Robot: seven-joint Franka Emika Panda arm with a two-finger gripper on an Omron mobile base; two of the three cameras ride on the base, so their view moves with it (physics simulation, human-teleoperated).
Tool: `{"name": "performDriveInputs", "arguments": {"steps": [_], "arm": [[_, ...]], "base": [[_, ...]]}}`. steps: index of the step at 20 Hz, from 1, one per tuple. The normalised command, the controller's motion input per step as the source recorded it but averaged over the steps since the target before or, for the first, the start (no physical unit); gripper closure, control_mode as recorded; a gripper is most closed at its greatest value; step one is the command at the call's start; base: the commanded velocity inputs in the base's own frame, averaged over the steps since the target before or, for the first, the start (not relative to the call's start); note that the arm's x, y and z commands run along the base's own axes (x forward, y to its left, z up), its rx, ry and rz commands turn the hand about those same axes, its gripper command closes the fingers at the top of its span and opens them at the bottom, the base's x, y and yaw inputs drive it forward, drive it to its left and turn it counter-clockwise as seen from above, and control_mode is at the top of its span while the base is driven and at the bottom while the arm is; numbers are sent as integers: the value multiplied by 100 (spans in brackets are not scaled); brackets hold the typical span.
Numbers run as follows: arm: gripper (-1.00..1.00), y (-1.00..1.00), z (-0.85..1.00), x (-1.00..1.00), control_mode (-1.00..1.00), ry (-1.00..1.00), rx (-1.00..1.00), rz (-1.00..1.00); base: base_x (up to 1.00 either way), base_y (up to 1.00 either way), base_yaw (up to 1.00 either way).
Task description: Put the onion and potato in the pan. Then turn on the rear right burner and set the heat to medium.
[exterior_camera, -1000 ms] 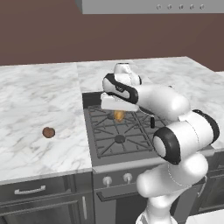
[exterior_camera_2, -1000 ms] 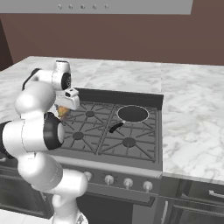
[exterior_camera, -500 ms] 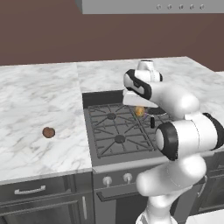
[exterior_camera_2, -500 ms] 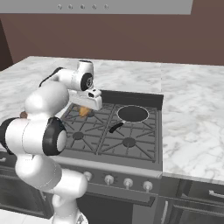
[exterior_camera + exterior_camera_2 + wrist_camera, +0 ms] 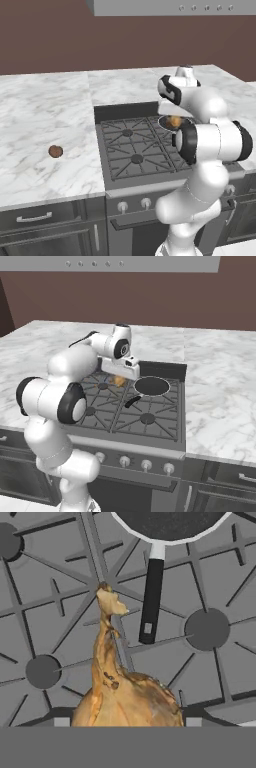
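1. While it hangs above the stove grates [image 5: 125, 416], the gripper [image 5: 119, 379] is seen clamped on the onion [image 5: 127, 699], which is carried between its finger tips in mid-air, just beside the pan [image 5: 151, 386].
2. A golden-tan bulb with papery, wrinkled skin is shown in the hand view, and a thin, twisted stem is drawn out from it.
3. The onion's long axis is laid along the gripper's line of sight, with the stem tip pointed away from the hand and towards the grates.
4. The pan is set on the rear right burner [image 5: 207, 629], dark inside, pale at the rim, its short black handle [image 5: 150, 601] turned towards the front of the stove.
5. The potato [image 5: 55, 151], a dark reddish-brown lump, is left on the marble counter [image 5: 40, 125] well to the left of the stove.
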Motion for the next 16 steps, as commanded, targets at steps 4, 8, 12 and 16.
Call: {"name": "performDriveInputs", "arguments": {"steps": [4, 8, 12, 16], "arm": [[100, -44, 0, 56, -100, 5, 0, 0], [100, -35, -16, 65, -100, 11, 0, 0], [100, -33, -21, 72, -100, 10, 0, 0], [100, -27, -21, 49, -100, 5, 0, 0]], "base": [[0, 0, 0], [0, 0, 0], [0, 0, 0], [0, 0, 0]]}}
